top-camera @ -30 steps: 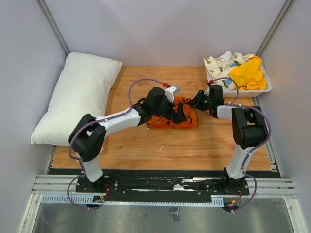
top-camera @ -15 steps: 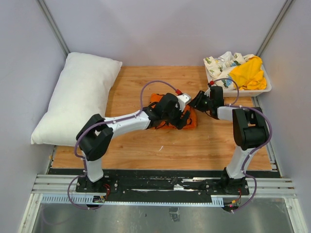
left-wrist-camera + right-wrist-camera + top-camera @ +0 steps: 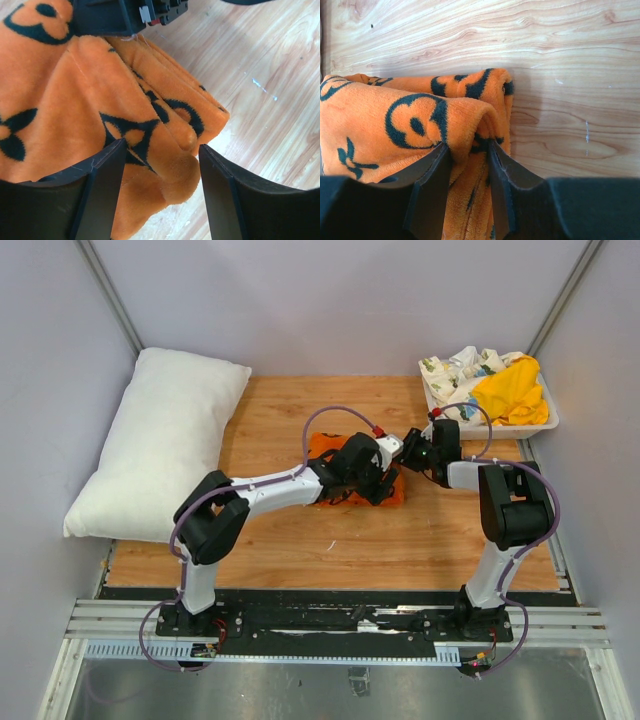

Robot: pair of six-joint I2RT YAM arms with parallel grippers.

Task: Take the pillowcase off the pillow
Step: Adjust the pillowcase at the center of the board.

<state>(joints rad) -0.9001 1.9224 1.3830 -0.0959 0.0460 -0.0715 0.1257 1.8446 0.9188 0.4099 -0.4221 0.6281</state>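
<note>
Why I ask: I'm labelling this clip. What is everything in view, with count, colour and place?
pillowcase: one, orange with black motifs, bunched mid-table
pillow: one, white, far left, lying over the table's left edge
tray: one, white, far right corner
yellow cloth: one, yellow, in the tray
floral cloth: one, white with print, in the tray beside the yellow cloth
table: one, light wood, under everything
left gripper: one, black fingers apart, astride a pillowcase fold
right gripper: one, black fingers pinching a pillowcase fold at its right end
</note>
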